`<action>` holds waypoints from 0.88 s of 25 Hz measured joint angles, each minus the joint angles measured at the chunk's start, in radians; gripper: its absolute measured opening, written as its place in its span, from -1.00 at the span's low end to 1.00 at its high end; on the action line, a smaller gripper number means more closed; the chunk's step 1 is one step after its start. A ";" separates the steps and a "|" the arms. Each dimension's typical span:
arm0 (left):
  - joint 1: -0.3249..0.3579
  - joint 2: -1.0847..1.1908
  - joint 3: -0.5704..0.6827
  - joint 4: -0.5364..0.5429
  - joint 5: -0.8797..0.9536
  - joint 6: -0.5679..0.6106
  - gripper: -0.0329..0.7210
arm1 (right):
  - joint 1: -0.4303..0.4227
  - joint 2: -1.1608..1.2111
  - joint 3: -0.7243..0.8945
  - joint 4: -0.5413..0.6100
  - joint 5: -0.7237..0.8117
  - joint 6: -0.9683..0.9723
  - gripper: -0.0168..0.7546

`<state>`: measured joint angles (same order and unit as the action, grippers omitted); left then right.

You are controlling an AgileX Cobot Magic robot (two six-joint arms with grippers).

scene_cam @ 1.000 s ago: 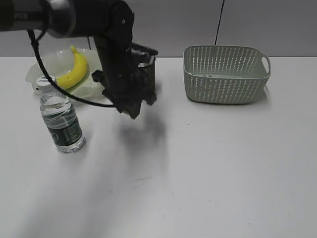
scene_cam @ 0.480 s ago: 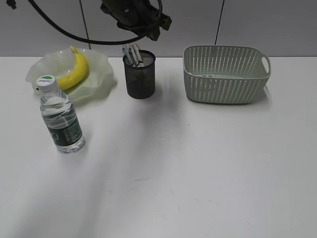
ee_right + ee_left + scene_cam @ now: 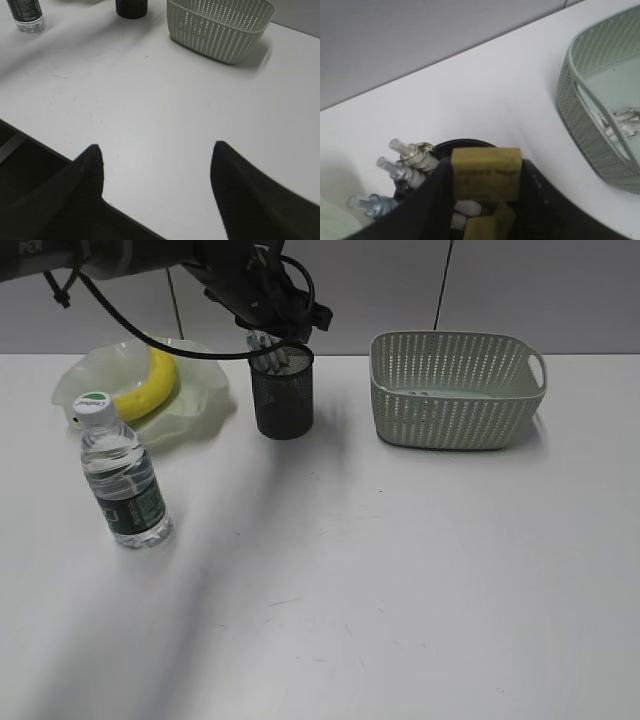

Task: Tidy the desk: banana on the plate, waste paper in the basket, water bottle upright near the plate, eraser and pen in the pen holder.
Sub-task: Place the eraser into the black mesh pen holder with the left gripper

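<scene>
Left pincer (image 3: 487, 200) grips the eraser (image 3: 486, 172) — yellowish, blocky, print-marked.

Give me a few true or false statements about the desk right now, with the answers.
1. The banana lies on the plate. True.
2. The bottle lies on its side. False: it stands upright, in front of the plate.
3. The left gripper holds a yellowish eraser above the pen holder. True.
4. The pen holder is empty. False: pens already stick out of it.
5. The right gripper is shut on the waste paper. False: its jaws stand apart over bare desk, holding nothing.
6. Crumpled paper lies inside the basket. True.
</scene>
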<state>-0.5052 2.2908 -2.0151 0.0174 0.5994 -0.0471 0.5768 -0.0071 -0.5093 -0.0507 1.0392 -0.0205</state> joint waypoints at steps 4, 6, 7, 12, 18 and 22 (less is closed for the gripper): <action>0.000 0.015 0.000 -0.001 0.005 -0.002 -0.16 | 0.000 0.000 0.000 0.000 0.000 0.000 0.42; 0.000 0.016 0.000 -0.001 0.004 -0.002 -0.16 | 0.000 0.000 0.000 0.000 0.000 0.000 0.42; 0.000 0.016 0.000 -0.001 0.002 -0.002 -0.16 | 0.000 0.000 0.000 0.000 0.000 0.000 0.42; 0.000 0.016 0.000 -0.001 -0.001 -0.002 0.05 | 0.000 0.000 0.000 0.000 0.000 0.000 0.42; 0.000 -0.021 0.000 -0.001 -0.001 -0.002 0.10 | 0.000 0.000 0.000 0.000 0.000 0.000 0.42; 0.000 -0.056 0.000 -0.001 0.017 -0.002 0.11 | 0.000 0.000 0.000 0.000 0.000 0.000 0.42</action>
<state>-0.5052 2.2349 -2.0151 0.0164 0.6161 -0.0492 0.5768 -0.0071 -0.5093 -0.0507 1.0392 -0.0205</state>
